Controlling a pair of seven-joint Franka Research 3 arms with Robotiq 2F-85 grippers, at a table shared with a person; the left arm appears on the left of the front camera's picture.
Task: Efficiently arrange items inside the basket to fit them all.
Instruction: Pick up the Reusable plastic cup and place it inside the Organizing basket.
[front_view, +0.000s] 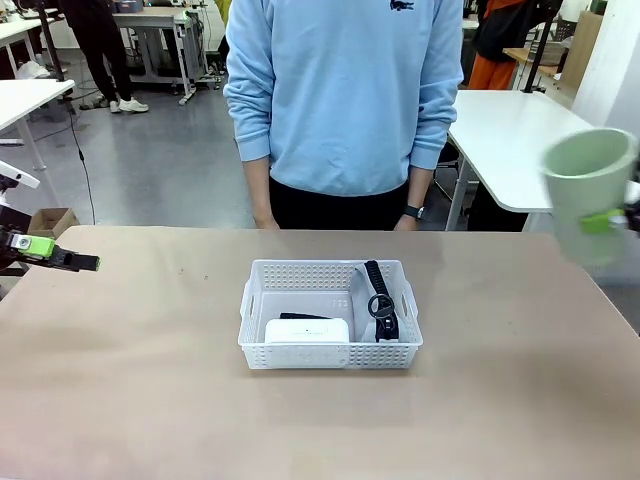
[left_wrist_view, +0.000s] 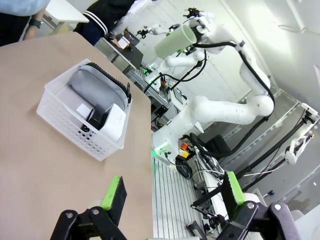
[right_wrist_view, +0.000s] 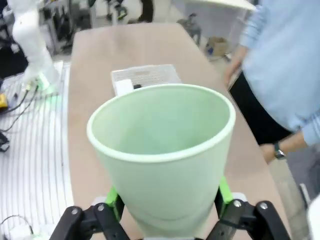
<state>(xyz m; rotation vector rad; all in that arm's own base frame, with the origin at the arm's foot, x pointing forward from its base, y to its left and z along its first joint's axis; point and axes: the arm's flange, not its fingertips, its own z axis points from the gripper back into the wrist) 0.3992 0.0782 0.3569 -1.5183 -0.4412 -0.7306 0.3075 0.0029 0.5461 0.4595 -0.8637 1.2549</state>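
In the right wrist view, the right end effector (right_wrist_view: 167, 210) pinches the pale green cup (right_wrist_view: 162, 150); the left end effector (left_wrist_view: 172, 195) is spread.

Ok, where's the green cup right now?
Front view: the pale green cup is held aloft in the right gripper at far right, well away from the basket.

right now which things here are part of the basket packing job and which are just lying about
Part of the job:
- white basket
- grey pouch, in the basket
- white box, in the basket
- black stapler, behind the box
- pale green cup, held aloft by the right gripper

Just lying about:
- cardboard box on the floor
- white side table
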